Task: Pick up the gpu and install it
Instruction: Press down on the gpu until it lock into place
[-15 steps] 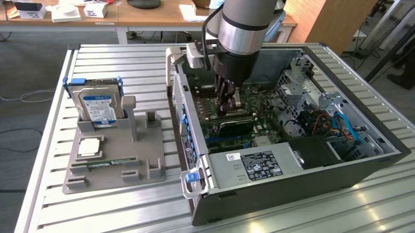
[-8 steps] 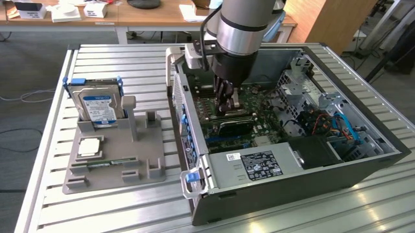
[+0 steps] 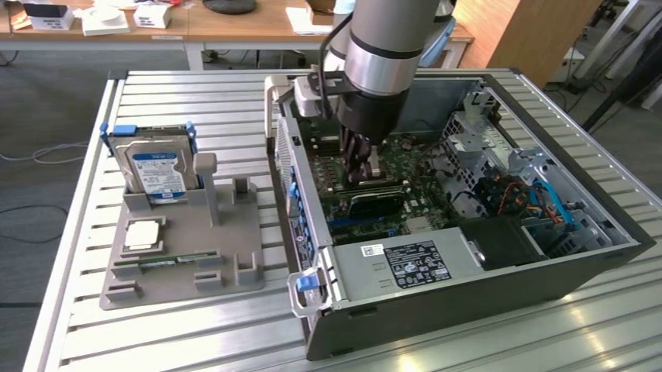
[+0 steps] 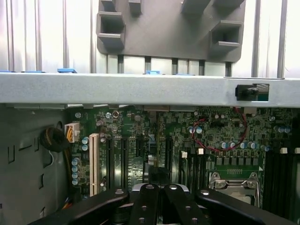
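Checking in from the remote desk; the arm is reaching down into the open computer case (image 3: 579, 267), which fills the right half of the exterior frame on the slatted metal table (image 3: 186, 101). The gripper (image 3: 362, 174) sits low over the green motherboard (image 3: 419, 167), just above centre of that frame. Its fingers (image 4: 149, 197) are pressed together along the bottom edge of the wrist frame.

The gpu (image 4: 154, 171), as far as I can make out, is the thin dark thing standing on edge right ahead of the fingertips, bottom centre of the wrist frame. It lines up with the dark expansion slots there; honestly I can't tell if the fingers are pinching it or just sitting shut right behind it, and I can't tell if it's seated in a slot.

A white slot (image 4: 93, 164) runs alongside at lower left of the wrist frame; the silver CPU socket (image 4: 234, 183) is at lower right.

Over on the left of the exterior frame there's the grey parts holder (image 3: 176, 291); the hard drive (image 3: 157, 169) stands upright at its upper end, and a small memory stick (image 3: 166, 264) lies flat lower down. The power supply (image 3: 414, 263) sits at the bottom edge of the case.
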You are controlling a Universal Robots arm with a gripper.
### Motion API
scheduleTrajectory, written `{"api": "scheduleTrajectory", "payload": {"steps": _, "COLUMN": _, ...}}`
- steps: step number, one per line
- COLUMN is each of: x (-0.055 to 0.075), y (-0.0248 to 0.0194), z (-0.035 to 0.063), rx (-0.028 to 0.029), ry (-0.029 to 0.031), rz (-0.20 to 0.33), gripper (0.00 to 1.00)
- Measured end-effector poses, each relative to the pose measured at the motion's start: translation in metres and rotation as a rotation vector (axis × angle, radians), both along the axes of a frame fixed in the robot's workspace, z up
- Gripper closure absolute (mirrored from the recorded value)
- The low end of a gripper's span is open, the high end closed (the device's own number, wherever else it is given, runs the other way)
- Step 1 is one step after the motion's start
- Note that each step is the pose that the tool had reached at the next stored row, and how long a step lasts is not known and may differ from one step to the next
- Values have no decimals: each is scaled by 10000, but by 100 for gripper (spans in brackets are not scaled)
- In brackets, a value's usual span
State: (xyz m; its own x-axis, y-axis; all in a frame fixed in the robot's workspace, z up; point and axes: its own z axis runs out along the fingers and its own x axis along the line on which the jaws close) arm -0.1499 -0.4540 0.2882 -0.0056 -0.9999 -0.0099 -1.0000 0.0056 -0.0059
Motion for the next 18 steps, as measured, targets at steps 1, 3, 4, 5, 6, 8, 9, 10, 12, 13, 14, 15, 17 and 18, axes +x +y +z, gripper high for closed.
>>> {"api": "scheduleTrajectory", "payload": {"steps": 1, "x": 0, "y": 0, "z": -16, "rx": 0, "ry": 0, "rz": 0, "gripper": 89}}
{"api": "scheduleTrajectory", "payload": {"steps": 3, "x": 0, "y": 0, "z": -44, "rx": 1, "ry": -1, "rz": 0, "gripper": 89}}
{"api": "scheduleTrajectory", "payload": {"steps": 4, "x": 0, "y": 0, "z": -50, "rx": 1, "ry": -1, "rz": 0, "gripper": 89}}
{"api": "scheduleTrajectory", "payload": {"steps": 5, "x": 0, "y": 0, "z": -50, "rx": -1, "ry": 0, "rz": 0, "gripper": 89}}
{"api": "scheduleTrajectory", "payload": {"steps": 6, "x": 0, "y": 0, "z": -50, "rx": -1, "ry": 1, "rz": 0, "gripper": 89}}
{"api": "scheduleTrajectory", "payload": {"steps": 8, "x": 0, "y": 0, "z": -63, "rx": 2, "ry": -1, "rz": 0, "gripper": 89}}
{"api": "scheduleTrajectory", "payload": {"steps": 9, "x": -1, "y": 1, "z": -76, "rx": 1, "ry": -1, "rz": -1, "gripper": 89}}
{"api": "scheduleTrajectory", "payload": {"steps": 10, "x": -1, "y": 0, "z": -85, "rx": 1, "ry": 0, "rz": -1, "gripper": 89}}
{"api": "scheduleTrajectory", "payload": {"steps": 12, "x": -1, "y": 0, "z": -85, "rx": -2, "ry": 1, "rz": 0, "gripper": 89}}
{"api": "scheduleTrajectory", "payload": {"steps": 13, "x": -1, "y": 0, "z": -87, "rx": -2, "ry": 1, "rz": 0, "gripper": 89}}
{"api": "scheduleTrajectory", "payload": {"steps": 14, "x": -7, "y": 1, "z": -93, "rx": 2, "ry": -1, "rz": -3, "gripper": 89}}
{"api": "scheduleTrajectory", "payload": {"steps": 15, "x": -18, "y": 3, "z": -96, "rx": 0, "ry": 0, "rz": -2, "gripper": 89}}
{"api": "scheduleTrajectory", "payload": {"steps": 17, "x": -39, "y": 7, "z": -102, "rx": 0, "ry": 0, "rz": -1, "gripper": 89}}
{"api": "scheduleTrajectory", "payload": {"steps": 18, "x": -40, "y": 7, "z": -102, "rx": 0, "ry": 0, "rz": 0, "gripper": 89}}
